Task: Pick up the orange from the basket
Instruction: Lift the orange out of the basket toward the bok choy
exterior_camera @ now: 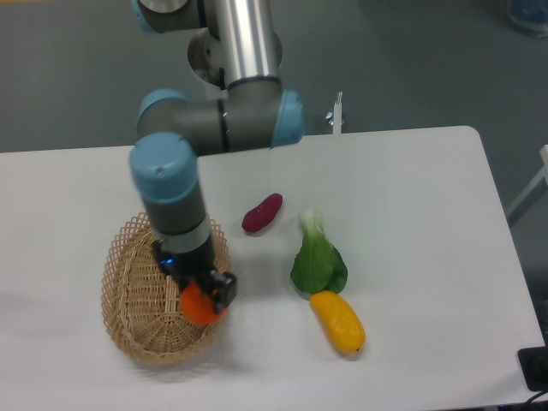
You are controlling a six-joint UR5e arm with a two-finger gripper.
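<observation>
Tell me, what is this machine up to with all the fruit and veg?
The robot arm's gripper is closed on an orange and holds it above the right rim of the wicker basket, which now looks empty. A purple sweet potato, a leafy green vegetable and a yellow fruit lie untouched on the white table to the right.
</observation>
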